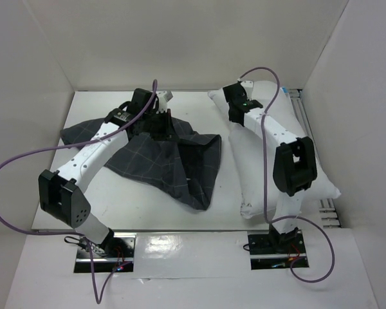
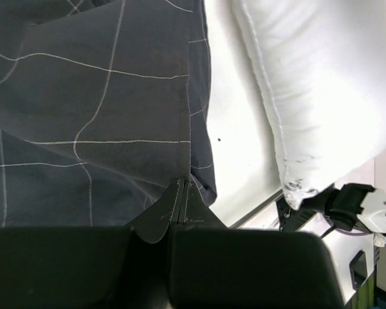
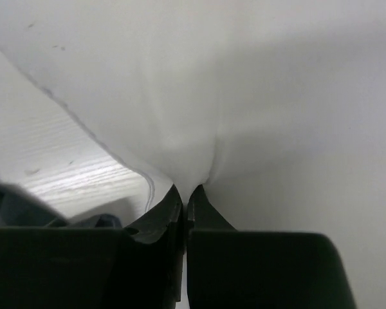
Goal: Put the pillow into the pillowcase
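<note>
Looking in from the near edge of the table (image 1: 148, 215), the pillow (image 1: 257, 177) lies on the right side, long and puffy. It runs from the near right back toward the far right corner, and its near corner sits close against the right wall (image 1: 354, 96). Left of it, with a strip of white table between them, the pillowcase (image 1: 180, 164) sprawls limp and wrinkled, its near tip pointing toward me. Farther in, the left pincer (image 1: 159, 123) sits over the far part of the pillowcase with its jaws together, clamped on a fold of the checked cloth at its hem. Its wrist view shows the cloth gathered into the tips and the pillow's seamed edge just across the strip. Farther still, the right pincer (image 1: 233, 103) is down on the pillow's far end, jaws together and pinching a pucker of white fabric. Behind both pincers only a narrow band of table is left before the back wall (image 1: 193, 45).
</note>
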`<state>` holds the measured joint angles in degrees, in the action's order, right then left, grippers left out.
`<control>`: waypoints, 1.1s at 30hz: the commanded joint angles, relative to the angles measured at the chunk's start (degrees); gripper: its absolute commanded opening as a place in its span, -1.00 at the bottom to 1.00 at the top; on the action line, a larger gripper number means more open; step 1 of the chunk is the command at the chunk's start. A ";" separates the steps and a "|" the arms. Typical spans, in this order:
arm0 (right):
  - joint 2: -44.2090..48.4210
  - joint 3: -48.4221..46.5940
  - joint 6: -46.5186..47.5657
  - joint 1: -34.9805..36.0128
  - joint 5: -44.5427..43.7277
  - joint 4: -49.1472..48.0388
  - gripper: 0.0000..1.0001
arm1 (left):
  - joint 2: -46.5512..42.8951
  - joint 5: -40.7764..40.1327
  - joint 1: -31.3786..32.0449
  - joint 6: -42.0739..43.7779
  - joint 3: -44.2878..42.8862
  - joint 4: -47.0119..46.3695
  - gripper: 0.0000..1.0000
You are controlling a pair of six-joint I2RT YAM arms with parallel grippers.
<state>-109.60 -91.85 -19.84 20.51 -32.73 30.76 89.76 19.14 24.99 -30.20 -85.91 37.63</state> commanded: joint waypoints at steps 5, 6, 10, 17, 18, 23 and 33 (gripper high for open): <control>31.58 18.07 1.91 -2.06 21.37 -10.02 -1.00 | 1.12 0.99 -3.71 0.40 -0.84 -1.33 -1.00; 34.69 20.64 1.91 -2.06 25.05 -11.07 -1.00 | 1.73 0.99 -3.72 0.40 -0.84 -1.33 -1.00; 47.88 31.37 1.38 -0.66 33.68 -11.61 -1.00 | 3.93 3.09 -6.62 1.54 -1.54 -1.33 -1.00; 63.44 45.34 -4.24 5.14 36.68 -4.92 -1.00 | 4.46 4.24 -10.92 1.54 -2.07 -1.33 -1.00; 64.15 46.14 -4.77 6.37 36.69 -3.62 -1.00 | 4.99 4.24 -11.54 1.54 -2.59 -1.33 -1.00; 64.87 47.21 -5.39 10.24 38.00 -0.89 -1.00 | 4.99 6.09 -16.63 2.07 -3.21 -0.80 -1.00; 66.71 45.02 -2.41 14.20 42.73 2.80 -1.00 | 6.92 8.02 -20.59 3.21 -2.69 -1.85 -1.00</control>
<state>-44.88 -44.69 -23.79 34.00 5.54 25.65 95.18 25.36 5.87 -28.45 -86.70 37.26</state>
